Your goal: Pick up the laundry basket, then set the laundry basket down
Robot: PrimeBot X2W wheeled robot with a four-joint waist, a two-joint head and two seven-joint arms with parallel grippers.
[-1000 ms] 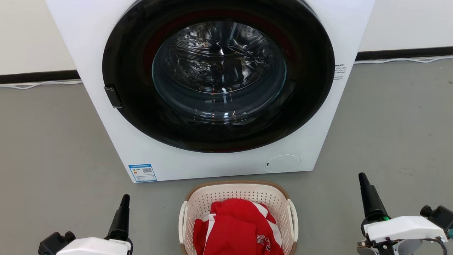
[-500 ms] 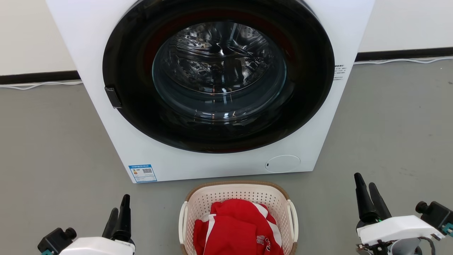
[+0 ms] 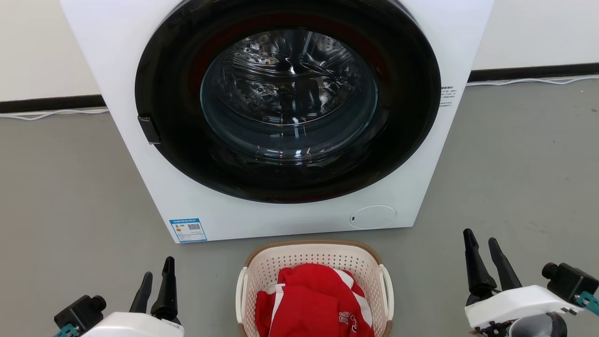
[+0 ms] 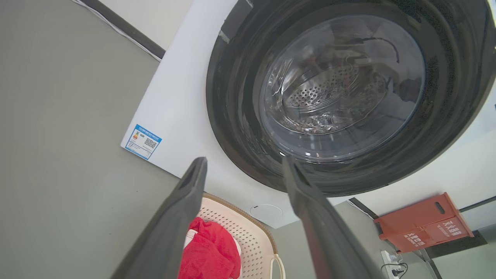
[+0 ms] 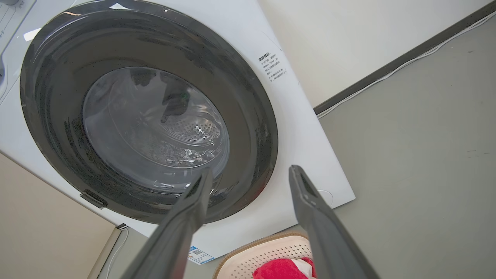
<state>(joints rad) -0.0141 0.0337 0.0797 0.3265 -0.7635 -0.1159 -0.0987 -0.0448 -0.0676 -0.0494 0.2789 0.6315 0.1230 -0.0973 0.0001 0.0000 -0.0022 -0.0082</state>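
1. Head view: the laundry basket [image 3: 318,260] stands on the grey floor [image 3: 70,187] at 6 o'clock, just in front of the washing machine [image 3: 117,70] and its shut door. My left gripper [image 3: 158,267] hangs at 7 o'clock and my right gripper [image 3: 479,235] at 5 o'clock. Both have their fingers spread, hold nothing, and are well apart from the basket. I judge that I flank it so that each gripper can take one white loop handle [image 3: 389,290]. The basket is cream and perforated with a brown woven-look rim, and a red garment [image 3: 313,299] with white stripes is heaped inside.
2. Left wrist view: my left gripper [image 4: 245,159] points at the machine's glass, its fingers parted with nothing between them. The basket [image 4: 248,240] lies low at 6 o'clock.
3. Right wrist view: my right gripper [image 5: 251,169] is likewise wide and empty. The basket's rim [image 5: 267,252] shows at 6 o'clock.
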